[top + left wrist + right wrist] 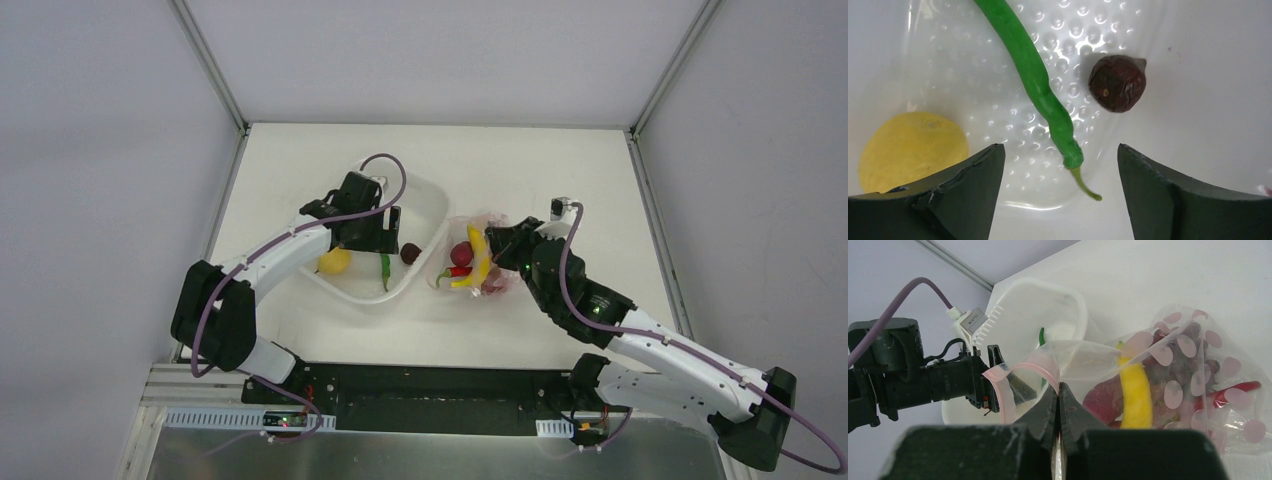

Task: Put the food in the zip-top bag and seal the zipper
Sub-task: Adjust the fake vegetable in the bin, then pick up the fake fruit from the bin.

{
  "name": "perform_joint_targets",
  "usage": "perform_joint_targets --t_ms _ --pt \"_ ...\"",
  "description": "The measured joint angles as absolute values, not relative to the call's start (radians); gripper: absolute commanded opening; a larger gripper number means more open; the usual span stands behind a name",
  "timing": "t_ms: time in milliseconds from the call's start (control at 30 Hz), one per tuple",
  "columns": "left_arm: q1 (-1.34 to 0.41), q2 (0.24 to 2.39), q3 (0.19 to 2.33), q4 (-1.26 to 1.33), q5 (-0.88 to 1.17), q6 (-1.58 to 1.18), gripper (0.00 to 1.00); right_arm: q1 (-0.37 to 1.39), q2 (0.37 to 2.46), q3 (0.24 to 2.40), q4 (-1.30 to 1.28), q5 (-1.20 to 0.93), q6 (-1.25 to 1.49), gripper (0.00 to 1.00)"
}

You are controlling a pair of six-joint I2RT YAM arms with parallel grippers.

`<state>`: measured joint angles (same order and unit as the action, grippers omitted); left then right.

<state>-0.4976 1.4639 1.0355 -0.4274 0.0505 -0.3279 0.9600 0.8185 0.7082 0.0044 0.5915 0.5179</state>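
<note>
Left gripper (pixel 1060 150) released, green chili (pixel 1038 85) between its jaws; right gripper (pixel 1058 390) clenched on zip-top bag (pixel 1178 352) rim beside zipper (pixel 1033 371).

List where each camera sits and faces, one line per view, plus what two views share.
Top external: above and behind the arms, looking down on the table; left arm and right arm show.
Left wrist: on the left arm, looking down into the tub at the green chili; left fingers, open, frame the bottom.
Right wrist: low, looking across at the bag; right fingers shut on its edge.
Shared: top and left wrist both show tub and green chili.
</note>
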Motion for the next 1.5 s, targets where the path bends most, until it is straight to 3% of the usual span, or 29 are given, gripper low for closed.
perform_joint_targets --t_ms 100,367,733,833,1133,1500 --pt "-0.498 1.425 1.043 -0.472 0.013 -0.32 0.99 0.96 0.799 0.692 0.023 0.559 0.476 0.01" --pt "-0.493 1.322 1.053 -0.522 -0.297 -0.371 0.99 0.96 0.775 0.656 0.053 0.506 0.361 0.01" --pt "-0.422 1.582 1.04 -0.547 -0.422 -0.466 0.99 0.952 0.807 0.656 0.078 0.468 0.308 0.0" --pt "-0.413 1.615 1.045 -0.567 -0.42 -0.469 0.89 0.945 0.826 0.656 0.08 0.46 0.308 0.0" --pt "-0.411 1.619 1.052 -0.579 -0.366 -0.455 0.43 0.936 0.834 0.656 0.086 0.46 0.314 0.0" --pt "-0.421 1.315 1.039 -0.573 -0.234 -0.427 0.36 0.92 0.852 0.685 0.041 0.471 0.377 0.0"
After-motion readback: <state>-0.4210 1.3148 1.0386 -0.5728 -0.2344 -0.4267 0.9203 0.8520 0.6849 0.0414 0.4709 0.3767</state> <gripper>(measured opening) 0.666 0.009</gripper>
